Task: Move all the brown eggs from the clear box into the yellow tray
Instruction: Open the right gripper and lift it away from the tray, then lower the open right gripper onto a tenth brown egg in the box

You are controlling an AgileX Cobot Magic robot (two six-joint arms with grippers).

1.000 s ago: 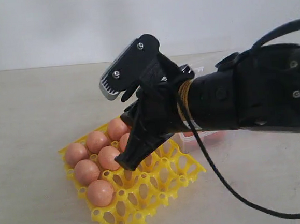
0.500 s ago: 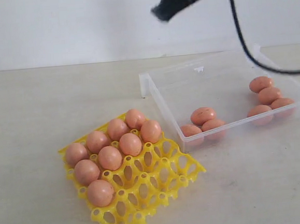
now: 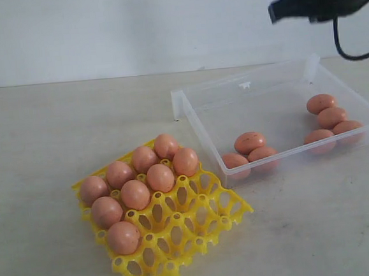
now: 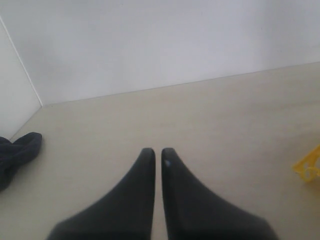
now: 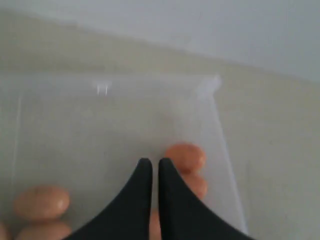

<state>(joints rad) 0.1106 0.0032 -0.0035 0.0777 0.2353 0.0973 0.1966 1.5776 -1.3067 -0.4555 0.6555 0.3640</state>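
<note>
Yellow plastic first: the yellow tray (image 3: 180, 247) sits on the table (image 3: 37, 137) at the near left of my exterior view. I count nine brown eggs (image 3: 135, 194) seated in its cups: two full rows of four along its far-left side and one more in the third row.

Just beside the tray, to the right and farther back, is the clear box (image 3: 200, 130). Seven eggs lie in it. Three are bunched against its near wall and four are gathered toward its right corner.

My right arm is up high at the top right of the exterior view, above the far right part of the box and well clear of everything in it. Only its black end shows there. The right gripper (image 3: 274, 11) points toward the left, and a black cable (image 3: 350, 53) loops beneath the arm. Through the right wrist camera I see its two fingers (image 5: 135, 200) pressed together with nothing between them. They are aimed down over the box floor, with eggs visible past the tips and the small tab (image 5: 102, 89) on the far rim.

My left gripper (image 4: 158, 152) is likewise pressed closed, with a hairline slit between the fingers, and it grips nothing. It points across bare table toward the wall (image 4: 160, 45), and only a corner of the tray shows at the edge of that view.
</note>
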